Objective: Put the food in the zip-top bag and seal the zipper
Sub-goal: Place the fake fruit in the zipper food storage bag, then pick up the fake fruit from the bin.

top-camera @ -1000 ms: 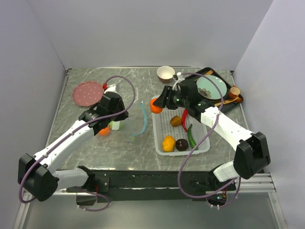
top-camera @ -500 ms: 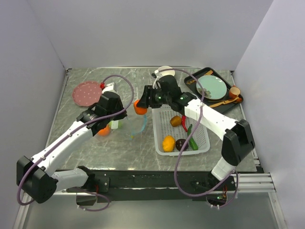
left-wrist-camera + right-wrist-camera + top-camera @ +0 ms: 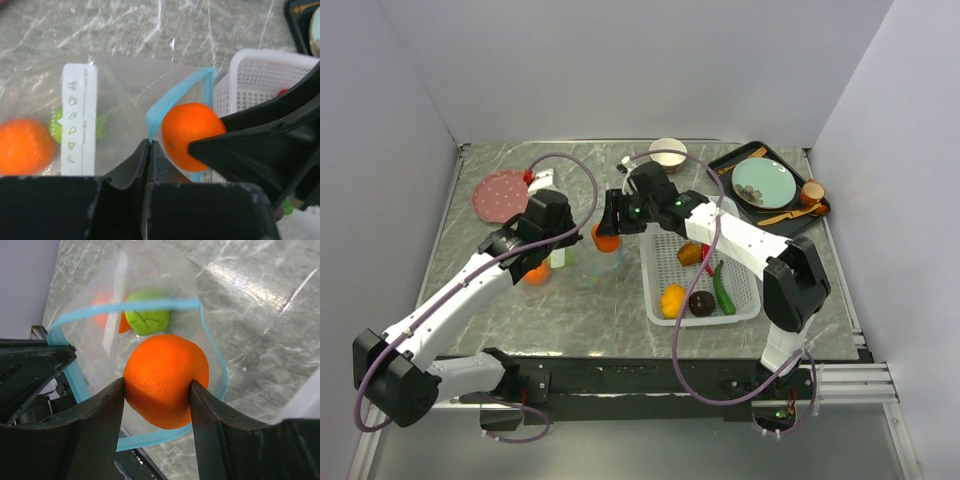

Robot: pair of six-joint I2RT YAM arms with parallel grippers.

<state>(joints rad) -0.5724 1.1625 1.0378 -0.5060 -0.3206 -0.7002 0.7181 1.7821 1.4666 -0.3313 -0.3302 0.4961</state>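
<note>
Loading the bag is the step in hand. The right end effector [image 3: 157, 384] holds an orange [image 3: 165, 372] between its two fingers, the jaws about half spread and a pad pressed on each side of the fruit. Just past its fingertips is the open mouth of the bag [image 3: 145, 275], and from the wrist the zipper [image 3: 150, 305] loops around the orange. I cannot tell whether the fruit has crossed the rim. Deeper past the tips, inside the bag, lie a green apple [image 3: 146, 317] and a second orange [image 3: 25, 145].

The left end effector [image 3: 149, 147] has its jaws shut narrow on the bag's rim. The zipper rises right in front of its tips, and the held orange is just to their right.

The next move, as I judge it, is to push the orange further in, spread the fingers to release it, and back out without dragging the rim. Meanwhile the left pinch should hold the mouth up.

Behind the right end effector, the basket [image 3: 665, 270] on the counter [image 3: 620, 330] holds the yellow fruit [image 3: 672, 300], dark fruit [image 3: 701, 303], kiwi [image 3: 689, 253], chili [image 3: 706, 258] and pepper [image 3: 723, 290]. Sealing comes well after those.
</note>
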